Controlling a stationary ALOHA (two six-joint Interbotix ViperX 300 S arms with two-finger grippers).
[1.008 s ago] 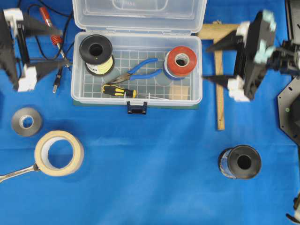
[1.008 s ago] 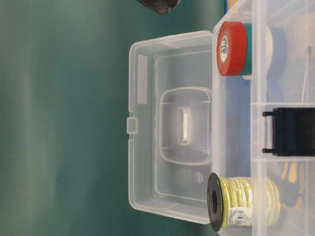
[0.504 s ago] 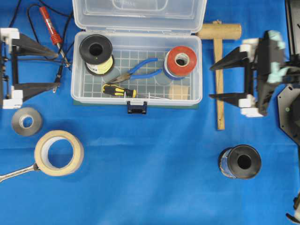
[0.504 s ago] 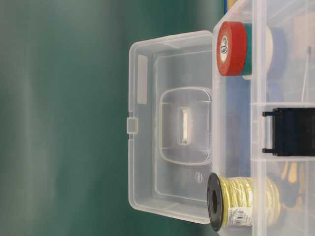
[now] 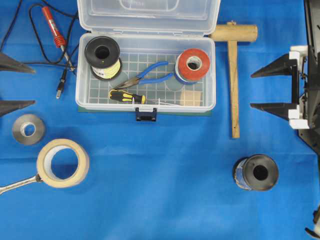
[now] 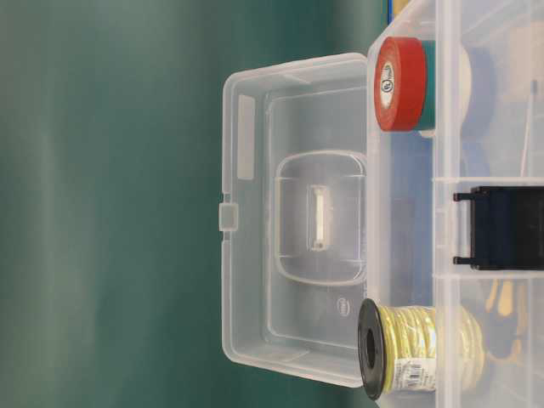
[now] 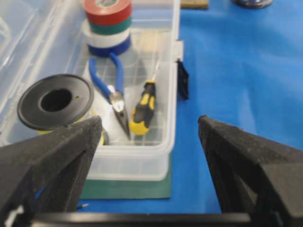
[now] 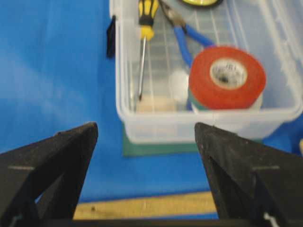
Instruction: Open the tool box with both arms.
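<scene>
- We see a worktop [image 5: 165, 190] covered in blue cloth.
- Both sets of jaws stand released and hold nothing: left gripper [image 5: 12, 85] and right gripper [image 5: 270, 89] flank the tool box [image 5: 146, 102], well apart from it.
- Its lid [image 5: 148, 15] already lies back, so we judge the opening done; next only calls for parking the arms.
- No writing is legible to us.

We saw a clear, glossy plastic tool box [image 5: 146, 102] on smooth blue cloth [image 5: 160, 175]. The long-handled mallet [image 5: 233, 75] looked like matt wood. The black gripper fingers [image 7: 57, 156] looked grainy.
</scene>
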